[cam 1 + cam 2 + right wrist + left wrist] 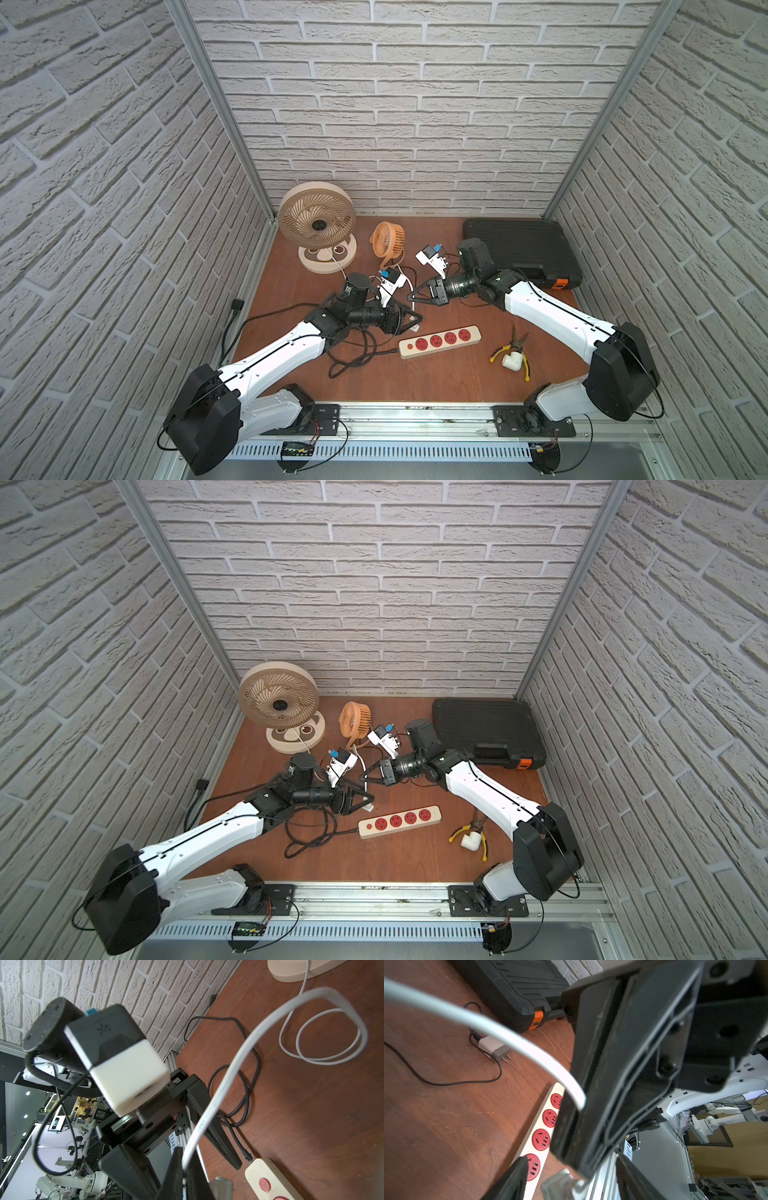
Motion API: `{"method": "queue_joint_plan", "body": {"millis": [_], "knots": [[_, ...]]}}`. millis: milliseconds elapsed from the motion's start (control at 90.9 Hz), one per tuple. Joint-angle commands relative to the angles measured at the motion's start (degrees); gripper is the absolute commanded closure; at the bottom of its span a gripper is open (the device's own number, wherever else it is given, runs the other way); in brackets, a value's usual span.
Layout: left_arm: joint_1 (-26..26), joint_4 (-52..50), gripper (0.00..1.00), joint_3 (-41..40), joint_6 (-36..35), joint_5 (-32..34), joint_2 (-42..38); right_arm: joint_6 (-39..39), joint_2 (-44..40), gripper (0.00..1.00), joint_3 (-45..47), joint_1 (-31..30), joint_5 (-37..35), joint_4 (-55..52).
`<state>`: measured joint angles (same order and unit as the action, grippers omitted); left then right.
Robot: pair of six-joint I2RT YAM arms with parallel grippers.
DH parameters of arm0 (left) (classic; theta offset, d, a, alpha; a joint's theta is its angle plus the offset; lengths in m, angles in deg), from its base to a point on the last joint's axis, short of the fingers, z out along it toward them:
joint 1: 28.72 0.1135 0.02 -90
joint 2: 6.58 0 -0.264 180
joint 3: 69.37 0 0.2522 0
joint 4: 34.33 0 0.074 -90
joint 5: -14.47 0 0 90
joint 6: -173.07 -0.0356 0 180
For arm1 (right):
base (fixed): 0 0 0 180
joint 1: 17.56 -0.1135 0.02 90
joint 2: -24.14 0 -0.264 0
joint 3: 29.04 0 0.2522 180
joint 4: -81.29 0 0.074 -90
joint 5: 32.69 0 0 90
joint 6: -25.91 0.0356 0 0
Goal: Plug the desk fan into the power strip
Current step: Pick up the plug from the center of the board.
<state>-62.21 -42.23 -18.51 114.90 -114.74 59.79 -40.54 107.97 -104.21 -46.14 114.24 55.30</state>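
**Item: desk fan plug-in, stage of work: plug being taken up, insertion not begun.**

- Desk fan [318, 224]: large beige unit, standing upright at the far left of the worktop [436, 382], well apart from the strip. Its white cord [218, 1093] is looping off the base and arching through the air towards the two hands.
- Power strip [440, 341]: lying flat near the middle front of the worktop. All four red sockets are showing empty in both top views, and its thick black cord [353, 357] is coiling away to the left.
- Plug [560, 1183]: pale, at the end of the white cord, hanging in the air between the left hand's open jaws. It is well clear of the wood.
- Left hand [415, 322]: released, with jaws standing apart on either side of the plug. The left wrist view is showing a gap on both sides, so nothing is being gripped.
- Right hand [410, 297]: clenched on the white cord a little way up from the plug, holding it clear of the worktop.
- Other stock, not in play:
  - small orange fan [388, 239]
  - its adapter [494, 1048] on a thin black lead
  - black tool case [523, 249]
  - yellow-handled pliers [513, 353]
  - white pipe elbow [512, 360]

**Progress, as judged:**
- Done: the cord is being steadied and the plug is hanging in the air from the cord.
- Left: pinching the plug, turning its prongs down over a socket, and pressing it home.
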Motion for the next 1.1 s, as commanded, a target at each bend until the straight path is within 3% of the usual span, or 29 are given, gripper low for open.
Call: {"method": "queue_joint_plan", "body": {"millis": [0, 297, 407, 517, 616, 946, 1089], "knots": [[-0.5, 8.4, 0.35, -1.3, 0.3, -4.7, 1.0, 0.1, -2.0, 0.97, -1.3, 0.3, 3.7, 0.2], [-1.1, 10.3, 0.65, -1.5, 0.1, -7.1, 3.9, 0.7, -1.7, 0.97, -1.6, 1.7, 5.4, 0.1], [-1.6, 11.2, 0.63, -2.1, 0.3, -7.7, 3.8, -0.1, -1.6, 0.97, -2.1, 2.5, 5.1, -1.2], [-2.7, 12.1, 0.49, -2.4, 0.8, -8.4, 3.7, -1.1, -1.2, 0.97, -2.6, 3.2, 5.0, -2.4], [-3.5, 11.8, 0.49, -2.6, 0.5, -8.0, 3.6, -1.9, -1.0, 0.97, -2.8, 3.8, 5.0, -3.4], [-3.7, 10.7, 0.99, -1.5, 0.2, -6.2, 5.3, -2.5, 0.2, 0.97, -2.7, 4.1, 5.1, -3.7], [-3.7, 10.4, 1.00, -0.6, 0.4, -4.4, 6.2, -2.7, -0.1, 0.97, -1.2, 3.9, 3.6, -3.4]]}}
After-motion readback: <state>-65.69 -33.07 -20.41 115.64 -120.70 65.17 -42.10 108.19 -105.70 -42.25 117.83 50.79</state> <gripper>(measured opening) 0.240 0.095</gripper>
